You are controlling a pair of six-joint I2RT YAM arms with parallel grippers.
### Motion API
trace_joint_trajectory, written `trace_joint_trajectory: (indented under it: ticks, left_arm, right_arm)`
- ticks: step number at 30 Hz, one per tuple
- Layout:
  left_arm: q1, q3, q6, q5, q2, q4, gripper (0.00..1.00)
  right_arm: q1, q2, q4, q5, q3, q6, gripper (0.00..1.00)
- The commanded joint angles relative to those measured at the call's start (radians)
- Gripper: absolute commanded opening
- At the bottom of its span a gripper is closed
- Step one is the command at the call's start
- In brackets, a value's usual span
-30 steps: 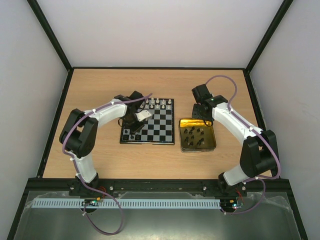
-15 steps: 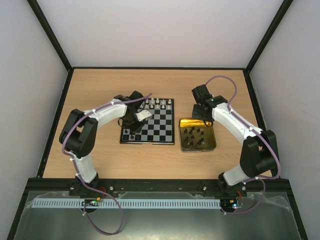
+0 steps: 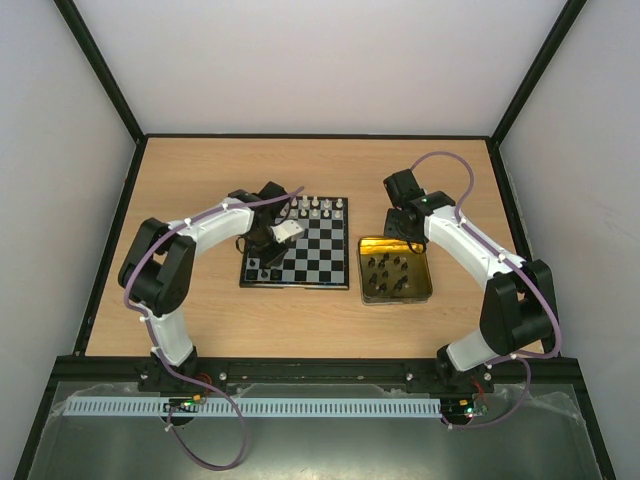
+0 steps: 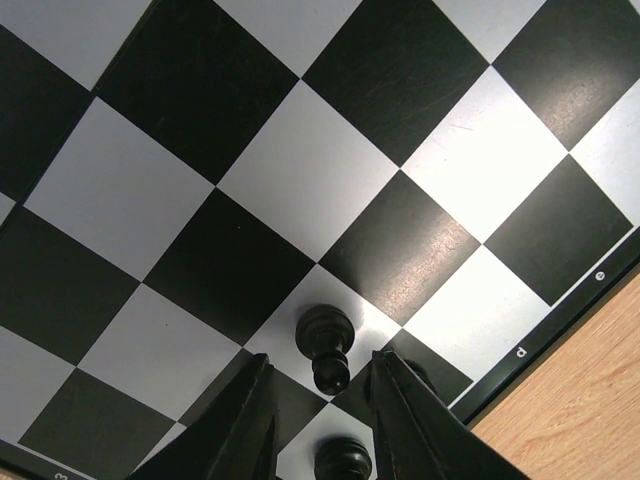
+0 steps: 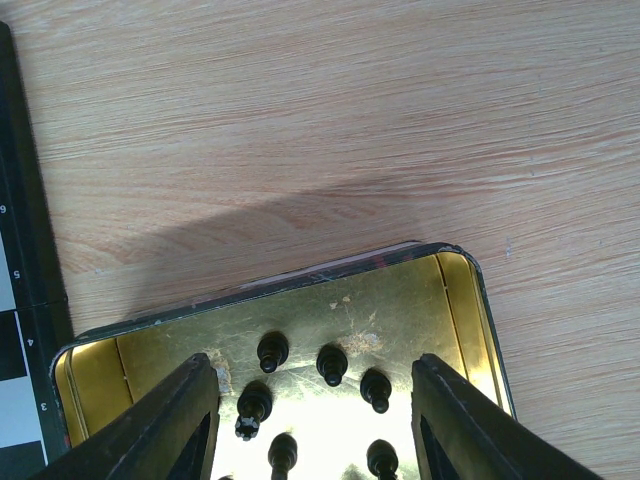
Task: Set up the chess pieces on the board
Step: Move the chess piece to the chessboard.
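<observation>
Left gripper (image 4: pixel 320 362) is found slightly parted, low over the board (image 4: pixel 300 180) by its lettered edge. One black pawn (image 4: pixel 325 342) is seen standing free just beyond the fingertips, and a second black piece (image 4: pixel 343 460) is seen between the fingers, ungripped. Right gripper (image 5: pixel 313 365) is half open above the yellow-lined tin (image 5: pixel 462 290), with black chessmen (image 5: pixel 272 350) seen below it.

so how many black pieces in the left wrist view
3. One black piece stands on a light square just ahead of the left jaws; another sits between them at the bottom edge, and a third shows partly behind the right finger. More may be hidden.
</observation>
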Motion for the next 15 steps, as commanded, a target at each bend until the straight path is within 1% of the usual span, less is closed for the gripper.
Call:
trace_joint_trajectory:
  ticks: [1,15]
  left_arm:
    - [-0.006,0.011,0.010,-0.008,-0.025,-0.023,0.30]
    - [-0.004,0.047,0.006,-0.015,-0.012,-0.022,0.30]
  right_arm:
    - [-0.005,-0.013,-0.001,0.013,0.000,-0.005,0.51]
    - [-0.005,0.000,-0.003,0.012,0.009,-0.009,0.51]
